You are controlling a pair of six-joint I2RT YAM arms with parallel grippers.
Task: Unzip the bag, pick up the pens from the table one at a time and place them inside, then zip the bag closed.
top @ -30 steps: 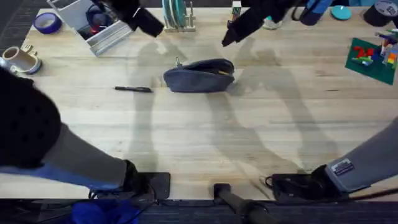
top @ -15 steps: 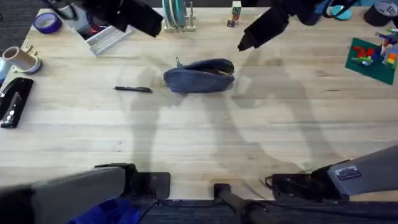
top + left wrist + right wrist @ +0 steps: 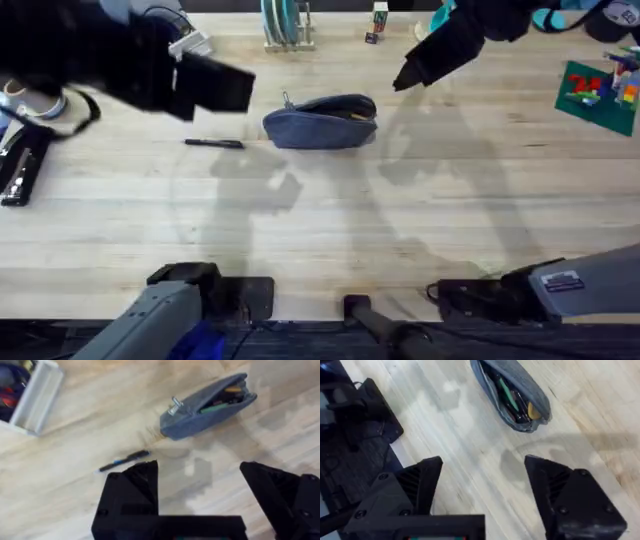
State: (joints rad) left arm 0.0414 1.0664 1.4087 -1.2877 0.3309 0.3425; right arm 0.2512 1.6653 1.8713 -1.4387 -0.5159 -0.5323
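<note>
Centre of the overhead frame, just above the middle: the bag (image 3: 321, 120) lying lengthwise on the bench (image 3: 400, 230), zipper already run open, mouth gaping so the contents can go in; coloured sticks inside, green and orange, plain from the right wrist view (image 3: 512, 392). Just left of it, apart from the fabric: one black pen (image 3: 214, 144) flat on the wood, not yet collected. Upper left of the overhead frame: the left gripper (image 3: 215, 88) hanging above the bench, jaws spread wide and holding nothing, pen (image 3: 124, 460) and bag (image 3: 207, 406) both ahead of it in the left wrist view; looks well placed for a drop onto that pen. Upper right: the right gripper (image 3: 410, 76) raised clear beyond the bag's right end, jaws likewise spread and empty; likely parked out of the way, or ready to steady the pouch. Judged from the layout: unzip done, loading part done, one pen left, zip-up to come.
</note>
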